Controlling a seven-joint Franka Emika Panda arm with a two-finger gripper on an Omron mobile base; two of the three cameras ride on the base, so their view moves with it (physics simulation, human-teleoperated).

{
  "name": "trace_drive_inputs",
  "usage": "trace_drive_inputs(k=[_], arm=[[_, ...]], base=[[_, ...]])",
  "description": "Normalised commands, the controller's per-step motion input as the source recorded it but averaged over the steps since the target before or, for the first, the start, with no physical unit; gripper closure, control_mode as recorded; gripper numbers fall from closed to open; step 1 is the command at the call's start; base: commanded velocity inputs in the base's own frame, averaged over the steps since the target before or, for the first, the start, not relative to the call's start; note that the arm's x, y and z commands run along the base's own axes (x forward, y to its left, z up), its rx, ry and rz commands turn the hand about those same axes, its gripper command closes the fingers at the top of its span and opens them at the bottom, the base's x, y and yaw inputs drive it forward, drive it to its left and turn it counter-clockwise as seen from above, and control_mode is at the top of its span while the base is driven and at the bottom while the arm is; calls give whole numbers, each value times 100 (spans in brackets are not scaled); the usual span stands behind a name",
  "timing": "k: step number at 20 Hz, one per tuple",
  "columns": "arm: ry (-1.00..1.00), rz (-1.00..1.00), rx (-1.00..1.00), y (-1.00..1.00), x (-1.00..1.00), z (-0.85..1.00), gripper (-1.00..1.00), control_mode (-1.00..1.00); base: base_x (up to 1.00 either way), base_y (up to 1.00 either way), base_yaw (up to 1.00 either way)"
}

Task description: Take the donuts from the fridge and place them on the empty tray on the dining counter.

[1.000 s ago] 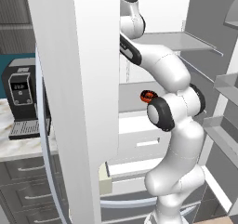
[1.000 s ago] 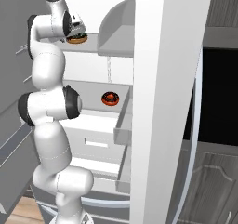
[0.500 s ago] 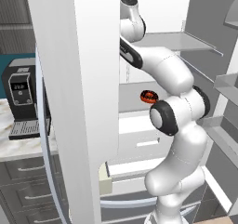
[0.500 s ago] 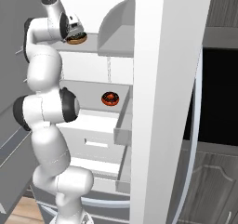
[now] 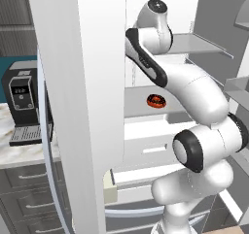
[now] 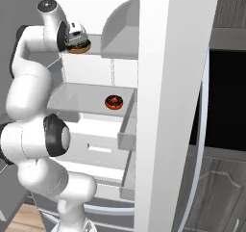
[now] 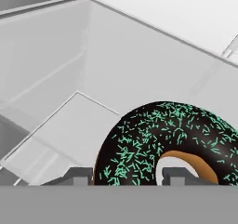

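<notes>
The fridge (image 5: 73, 82) stands open, its white inside showing past the door (image 6: 173, 106). At the front of the upper shelf (image 6: 115, 45) my gripper (image 6: 76, 37) is shut on the tan donut with dark sprinkled icing (image 6: 79, 47). In the hand view this donut (image 7: 153, 139) sits across the gripper (image 7: 128, 174), one fingertip (image 7: 179, 174) under its hole and the other at its outer edge. The red-orange donut with dark icing (image 5: 156, 100) (image 6: 114, 101) lies alone on the middle shelf (image 6: 77, 98). The tray and the dining counter are out of view.
The open fridge door (image 5: 78, 131) rises close on the arm's left and the other door on its right. White drawers (image 6: 96, 149) sit below the middle shelf. A black coffee machine (image 5: 22, 102) stands on the marble worktop (image 5: 19, 153) at the left.
The jaws have closed onto the sprinkled donut. The arm's upper links have shifted a little to the left, and the donut sits slightly lower in the right base view.
</notes>
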Motion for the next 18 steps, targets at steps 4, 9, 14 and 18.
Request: trace_drive_inputs(k=[4, 9, 14, 18], arm=[[-2, -6, 3, -49, -100, -14, 100, -100], [-3, -5, 3, -44, -100, -39, 100, -100], [0, -3, 1, -19, -100, -56, 100, -100], [-11, 0, 2, 0, -100, -77, 100, -100]], base=[[0, 0, 0], [0, 0, 0], [0, 0, 0], [0, 0, 0]])
